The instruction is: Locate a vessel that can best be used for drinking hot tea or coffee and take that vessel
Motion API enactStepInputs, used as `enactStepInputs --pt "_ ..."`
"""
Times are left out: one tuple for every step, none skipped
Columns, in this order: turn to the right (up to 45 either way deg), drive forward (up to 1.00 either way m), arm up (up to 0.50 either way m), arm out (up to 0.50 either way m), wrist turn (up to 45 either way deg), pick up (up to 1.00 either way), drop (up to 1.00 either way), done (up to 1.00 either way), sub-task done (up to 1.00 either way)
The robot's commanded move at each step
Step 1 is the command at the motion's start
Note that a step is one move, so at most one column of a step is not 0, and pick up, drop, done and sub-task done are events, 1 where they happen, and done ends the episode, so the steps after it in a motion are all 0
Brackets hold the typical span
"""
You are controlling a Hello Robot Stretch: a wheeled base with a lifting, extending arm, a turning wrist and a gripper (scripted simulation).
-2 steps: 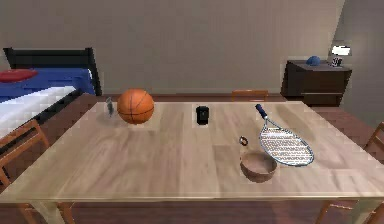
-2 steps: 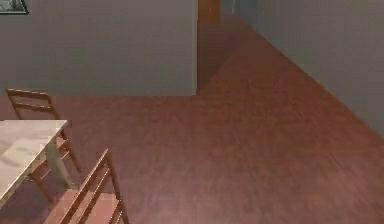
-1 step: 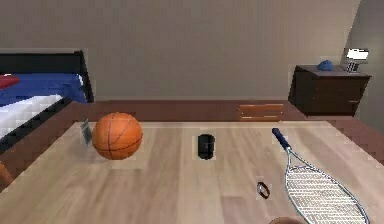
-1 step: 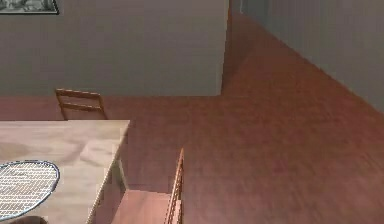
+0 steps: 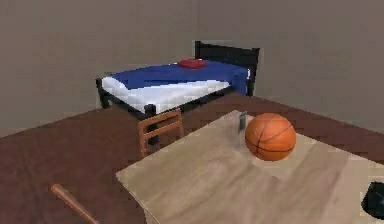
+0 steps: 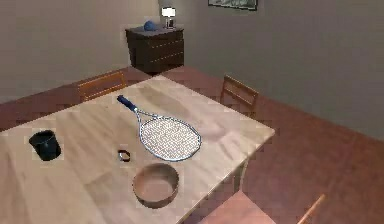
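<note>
In the arm side view, the dark cup-shaped vessel (image 6: 44, 144) stands upright near the left end of the light wooden worktop (image 6: 90, 125), well apart from the tennis racket (image 6: 160, 130) lying across the middle. A round wooden bowl (image 6: 156, 184) sits near the front edge, just below the racket head, with a small ring-shaped item (image 6: 125, 155) between bowl and vessel. In the forward view, a basketball (image 5: 270, 136) rests on a surface of the same wood, with a blue-and-white bed (image 5: 175, 88) against the wall beyond — the state of the claw cannot be told.
</note>
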Motion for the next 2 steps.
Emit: enactStepInputs --pt "-36.0 0.00 0.00 0.00 0.0 0.00 0.00 0.00 0.00" --pt "0.0 0.00 0.50 0.00 0.0 0.00 0.00 0.00 0.00"
